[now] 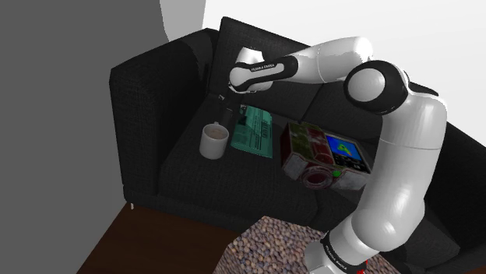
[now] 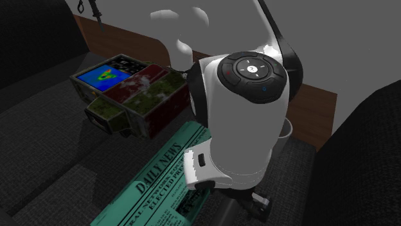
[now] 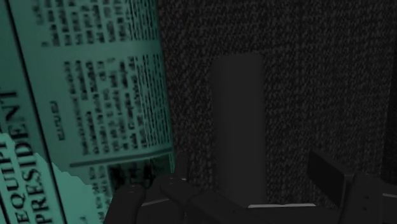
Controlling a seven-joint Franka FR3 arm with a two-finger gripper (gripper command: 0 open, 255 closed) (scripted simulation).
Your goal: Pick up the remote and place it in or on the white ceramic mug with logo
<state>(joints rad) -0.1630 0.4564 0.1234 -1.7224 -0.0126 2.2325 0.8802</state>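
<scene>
The remote (image 3: pixel 237 121) is a plain dark slab lying on the black sofa seat, right beside the edge of a green newspaper (image 3: pixel 83 95). My gripper (image 3: pixel 229 181) is low over it, open, with one finger on each side and neither touching it. In the shoulder view the gripper (image 1: pixel 226 117) hangs between the white mug (image 1: pixel 214 141) and the newspaper (image 1: pixel 255 131), just behind the mug. The mug stands upright on the seat cushion with something brownish inside. In the second exterior view the mug's rim (image 2: pixel 285 128) peeks out from behind my white wrist.
A colourful printed box (image 1: pixel 323 156) lies on the seat on the far side of the newspaper from the mug, also seen as the box (image 2: pixel 135 90). The black sofa's backrest (image 1: pixel 257 43) and armrest (image 1: pixel 132 86) rise close around the gripper. Dark wooden floor (image 1: pixel 148 241) lies below.
</scene>
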